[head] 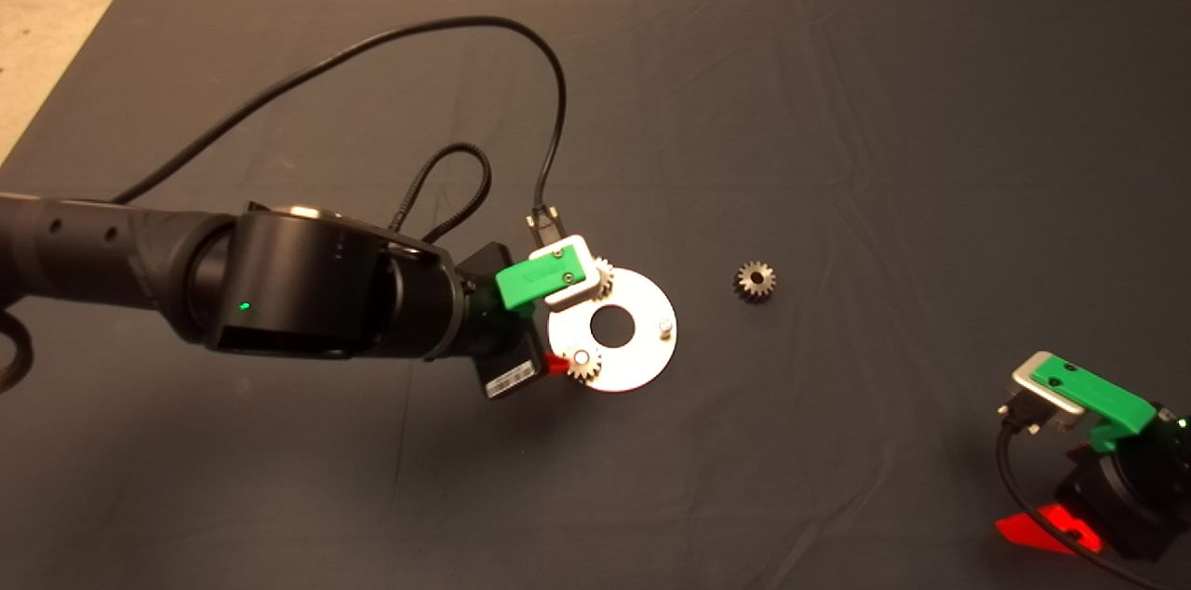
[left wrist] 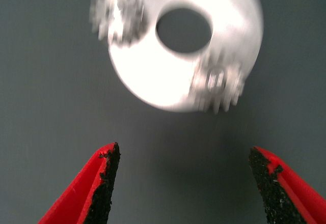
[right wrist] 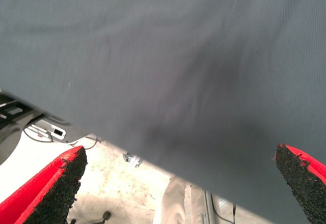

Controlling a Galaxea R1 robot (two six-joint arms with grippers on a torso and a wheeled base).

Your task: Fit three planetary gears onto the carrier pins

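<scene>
The round silver carrier plate (head: pixel 635 363) lies on the mat just left of centre. One planetary gear (head: pixel 584 366) sits on its near-left pin. A second gear (head: pixel 604 277) sits at the far-left rim, half hidden under my left gripper's mount. The right-hand carrier pin (head: pixel 665 328) stands bare. A third gear (head: pixel 756 280) lies loose on the mat to the plate's right. My left gripper (head: pixel 555 329) hovers at the plate's left edge. In the left wrist view it (left wrist: pixel 186 183) is open and empty, with the plate (left wrist: pixel 153 71) and both seated gears (left wrist: pixel 117 15) (left wrist: pixel 219 84) beyond the fingertips.
My right gripper (head: pixel 1047 529) waits at the mat's lower right corner, open; its wrist view (right wrist: pixel 183 188) shows the mat's edge and the floor below. Black cables (head: pixel 549 87) loop over the mat behind the left arm.
</scene>
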